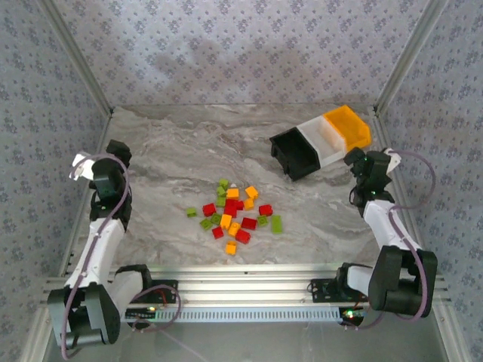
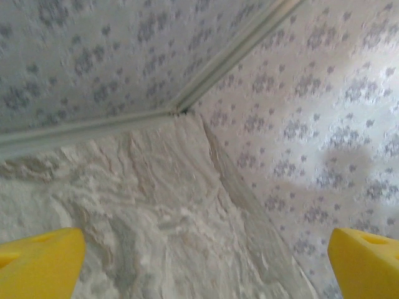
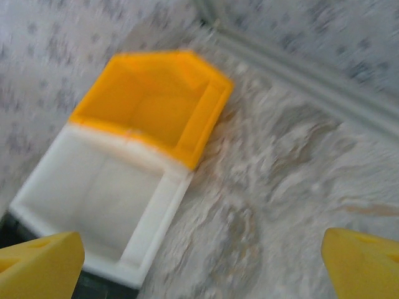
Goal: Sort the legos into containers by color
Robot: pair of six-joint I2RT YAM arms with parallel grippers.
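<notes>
legos [image 1: 232, 214]: one loose heap, centre of surface toward near edge. about 8 green, 7 red, 6 orange; some overlap, so the count is unsure. bins [image 1: 323, 139]: 3 joined in a row, black, white, orange, near far right corner. right wrist view blurred; black bin [image 3: 6, 227] cut off at frame edge. left jaws released, empty, by left edge. right jaws released, empty, beside bins.

Plastic over marbled matt
Your legos [image 1: 231, 208] and containers [image 1: 326, 143] look smooth plastic; the tabletop [image 1: 166, 158] is matt and veined; walls [image 1: 226, 45], patterned paper.
</notes>
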